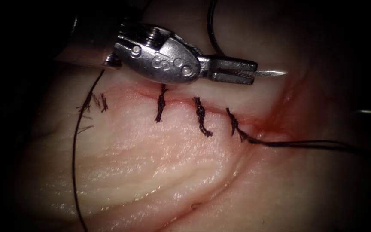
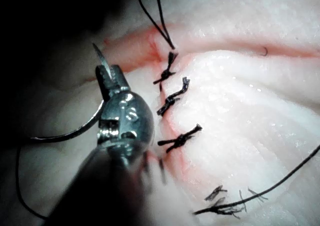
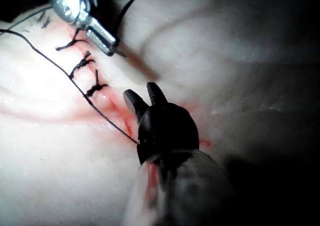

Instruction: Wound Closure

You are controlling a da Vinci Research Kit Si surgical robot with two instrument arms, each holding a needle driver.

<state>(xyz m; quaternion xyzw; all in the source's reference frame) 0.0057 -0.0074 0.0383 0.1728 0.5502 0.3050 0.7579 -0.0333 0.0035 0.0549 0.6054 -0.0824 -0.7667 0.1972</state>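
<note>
Jaws of the left tool (image 1: 232, 71) are clamped on the needle (image 1: 271, 73), near its sharp end; the point sticks out just past the jaw tips, aimed toward the endoscope view's right. In the left wrist view the rest of the needle's curve (image 2: 75, 131) sweeps back beside the tool's body, clear of the tissue (image 1: 151, 163). Needle is not in the tissue.

Right tool (image 3: 142, 98) sits over the right end of the cut (image 1: 254, 124), jaws apart, holding nothing. Thread (image 3: 75, 83) passes close beside its body; contact not clear.

3 stitches (image 1: 200, 116) cross the cut below the left tool. Thread (image 1: 305, 144) runs from the rightmost stitch out to the right. Frayed cut ends of thread (image 1: 95, 103) lie at the cut's left end. Red fluid (image 1: 275, 116) marks the open stretch right of the last stitch.

Key relation: open part of the cut lies toward the viewer from the needle point; the point's short exposed length lies along the cut, not across it. Left tool is nearer the needle, right tool nearer the open cut. Room is free right of the stitches; the trailing thread crosses there.
</note>
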